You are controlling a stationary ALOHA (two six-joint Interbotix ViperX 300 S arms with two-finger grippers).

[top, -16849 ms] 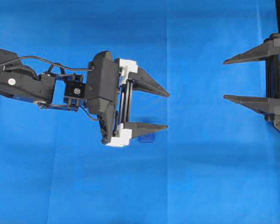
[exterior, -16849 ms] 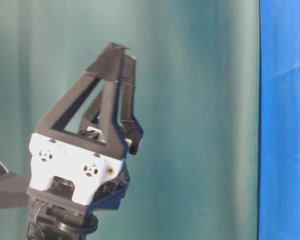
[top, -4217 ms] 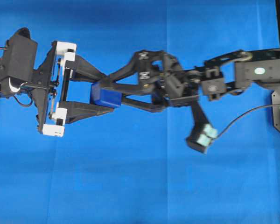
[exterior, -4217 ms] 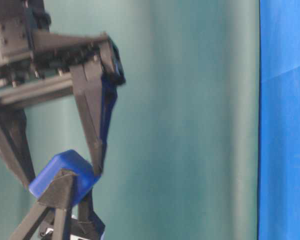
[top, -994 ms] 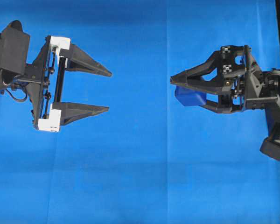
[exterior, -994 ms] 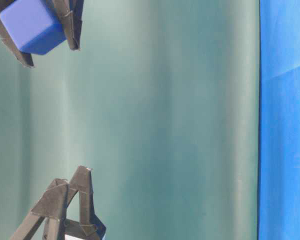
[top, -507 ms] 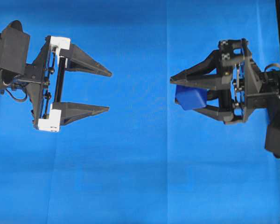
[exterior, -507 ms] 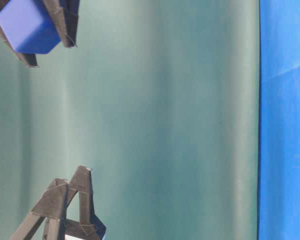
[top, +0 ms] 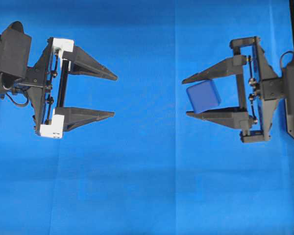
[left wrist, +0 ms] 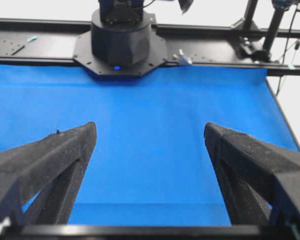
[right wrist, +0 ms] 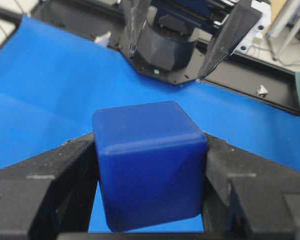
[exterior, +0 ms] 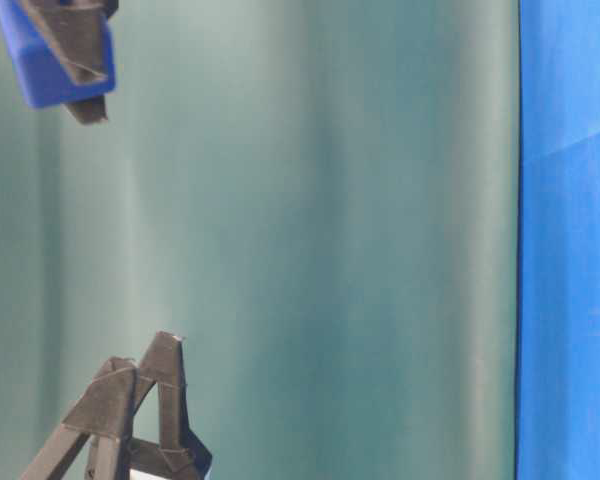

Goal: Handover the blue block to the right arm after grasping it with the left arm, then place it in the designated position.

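From the right wrist camera, nearest to me, I am seeing the blue block (right wrist: 149, 165) sitting squarely between the two black fingers (right wrist: 45, 185) of the right gripper (top: 187, 98), both side faces pressed by the pads, so that gripper is clamping the block. The cube is filling the middle of that view, tilted slightly, with the blue cloth (right wrist: 50, 85) spread below it and the opposite arm's round black base (right wrist: 165, 47) lying further back.

In the overhead view I am reading the right gripper on the right side, fingers pointing toward the middle, the block (top: 203, 96) pinched near their tips and turned a little askew. It is hanging above the cloth (top: 147, 186), not resting on it.

Well apart on the left, the left gripper (top: 113, 96) is facing it, its white-based fingers (top: 90, 67) spread wide with nothing between them. The left wrist camera is confirming this: both dark fingers (left wrist: 50, 160) are standing far apart over bare cloth, with the far arm's base (left wrist: 121, 42) and black rail behind.

At table level I am seeing the block (exterior: 42, 62) at the upper left corner, gripped in black fingertips, and the left gripper's tips (exterior: 165, 365) poking up at the bottom against the green backdrop (exterior: 330, 240).
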